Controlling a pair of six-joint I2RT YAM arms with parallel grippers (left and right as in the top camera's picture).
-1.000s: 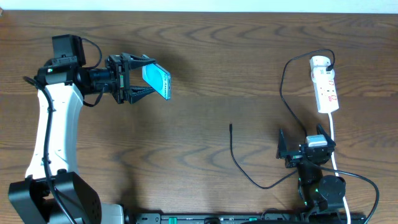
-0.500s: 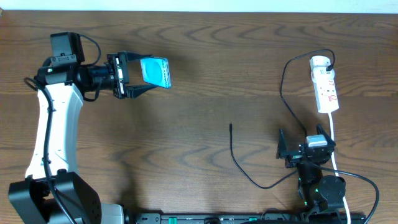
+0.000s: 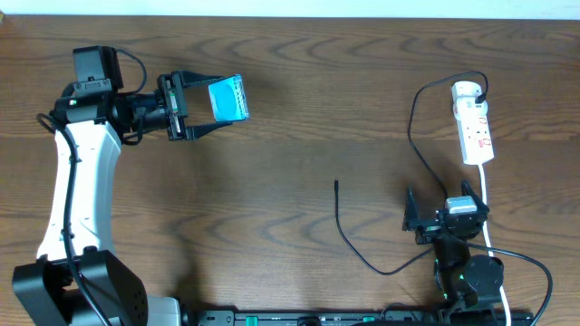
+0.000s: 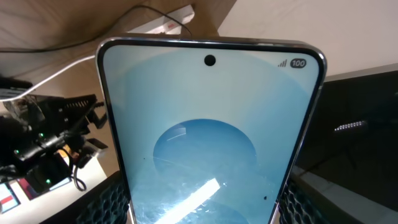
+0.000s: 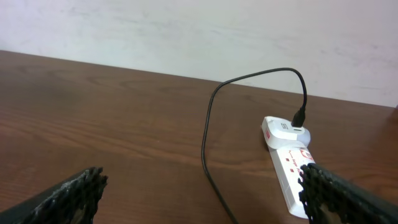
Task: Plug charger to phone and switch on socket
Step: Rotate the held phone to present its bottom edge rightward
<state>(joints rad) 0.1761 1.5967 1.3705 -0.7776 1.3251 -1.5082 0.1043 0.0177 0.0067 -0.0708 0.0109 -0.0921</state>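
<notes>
My left gripper (image 3: pixel 207 109) is shut on the phone (image 3: pixel 228 99), a cyan-screened smartphone held above the table at the upper left. The phone fills the left wrist view (image 4: pixel 210 137), between the finger pads. The charger is a thin black cable (image 3: pixel 349 243) lying at centre right, its plug tip (image 3: pixel 336 185) free on the wood. The cable runs up to the white socket strip (image 3: pixel 475 127) at the far right, also in the right wrist view (image 5: pixel 292 168). My right gripper (image 3: pixel 444 215) is open and empty near the front edge, below the socket.
The socket's white cord (image 3: pixel 488 204) runs down past my right arm's base (image 3: pixel 471 276). My left arm's white link (image 3: pixel 72 190) stretches along the left side. A pale wall (image 5: pixel 199 37) rises behind the table's far edge.
My left gripper has rotated with the phone in it, turning the phone from edge-on tilted toward flatter and lifting it slightly up-screen. The right arm and the cable have not moved.
</notes>
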